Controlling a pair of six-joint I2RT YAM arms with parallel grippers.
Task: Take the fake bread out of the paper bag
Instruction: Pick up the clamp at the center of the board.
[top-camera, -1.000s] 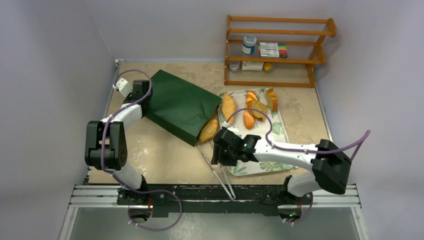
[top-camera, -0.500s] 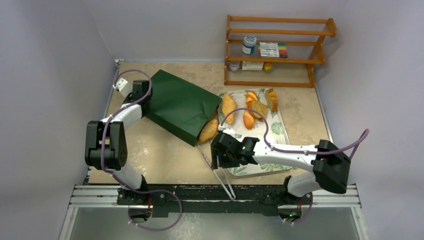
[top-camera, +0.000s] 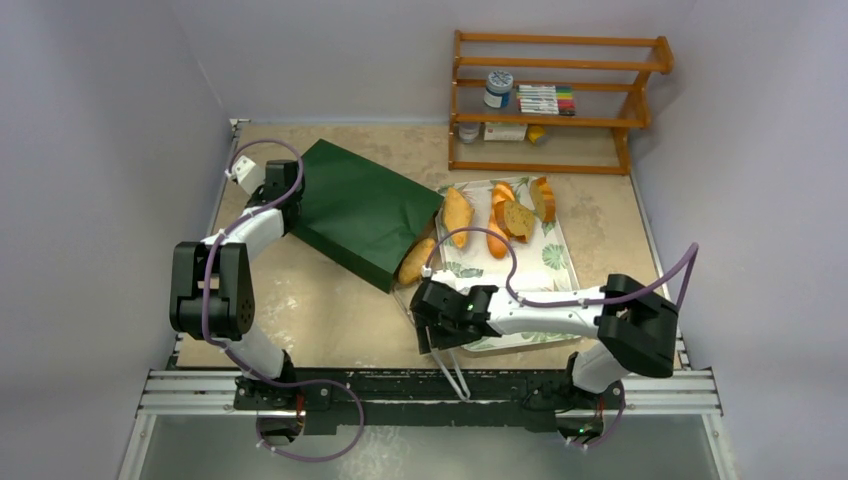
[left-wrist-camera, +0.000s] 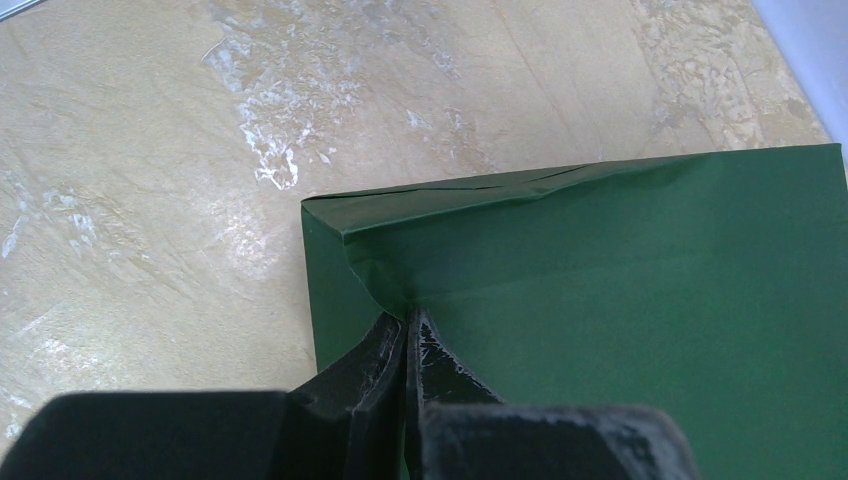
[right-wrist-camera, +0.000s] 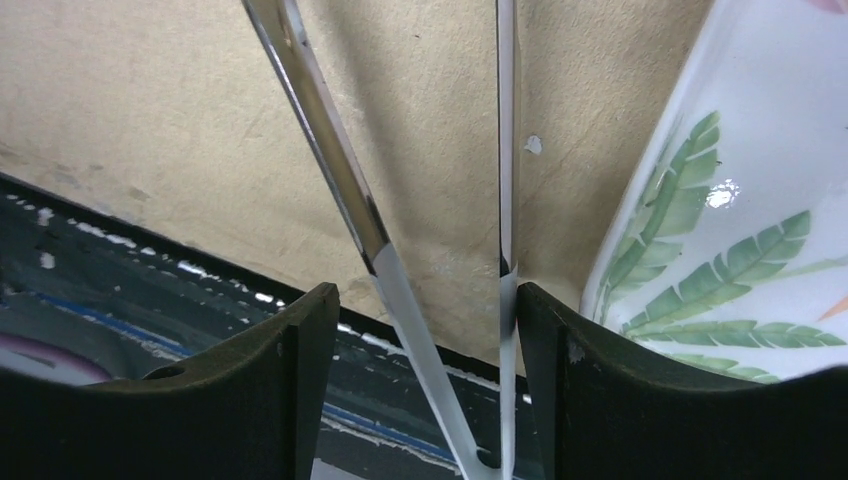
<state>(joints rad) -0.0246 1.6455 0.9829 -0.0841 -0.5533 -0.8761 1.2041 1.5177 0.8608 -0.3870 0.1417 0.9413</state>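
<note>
Pinching a closed corner of the paper bag (top-camera: 355, 215), the left tool (left-wrist-camera: 408, 325) is pressed together; the right tool (right-wrist-camera: 420, 310), spread, straddles the tongs (right-wrist-camera: 320, 140) near the bag's mouth — where one fake bread loaf (top-camera: 416, 261) pokes out. Closing off-centre could skid the tongs away.

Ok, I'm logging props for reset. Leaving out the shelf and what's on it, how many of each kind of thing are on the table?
Bread pieces: 6
Paper bag: 1
Tray: 1
Tongs: 1
Total: 9
</note>
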